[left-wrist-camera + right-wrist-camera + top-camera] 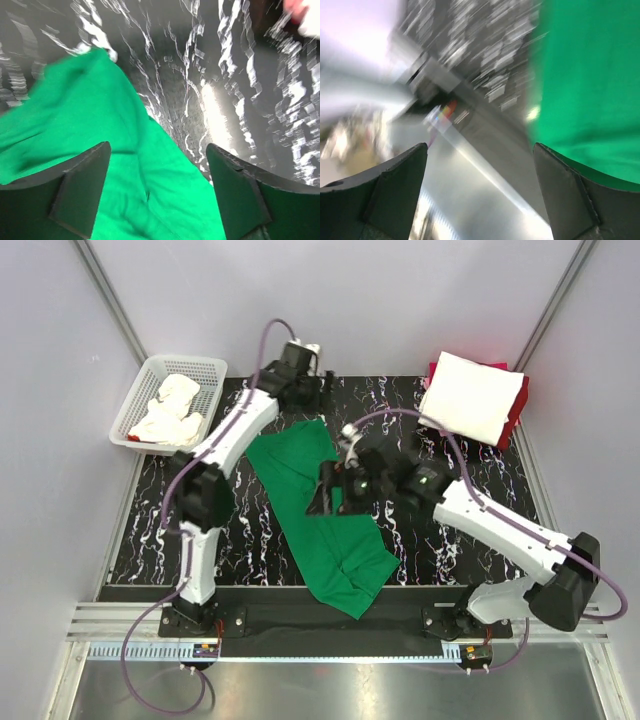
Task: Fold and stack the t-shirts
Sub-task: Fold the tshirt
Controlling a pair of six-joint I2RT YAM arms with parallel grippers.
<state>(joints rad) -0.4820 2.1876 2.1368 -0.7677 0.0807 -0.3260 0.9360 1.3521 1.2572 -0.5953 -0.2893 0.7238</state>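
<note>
- A white plastic mesh basket [205, 364] sits at about 10 o'clock in the top view, at the counter's far left corner, reaching out past the dark surface's left edge.
- The counter [420, 550] is black with white marble-like veining; the left wrist view [200, 75] shows the same glossy pattern, and the right wrist view shows it only as a blur.
- Pale grey wall panels [380, 300] close the space from 9 round to 3 o'clock.
- Two slanted aluminium posts stand at 11 o'clock [110, 290] and 1 o'clock [555, 300].
- A slotted aluminium rail [330, 625] runs along the near edge at 6 o'clock, with a grey metal sheet [350, 690] just below it.
</note>
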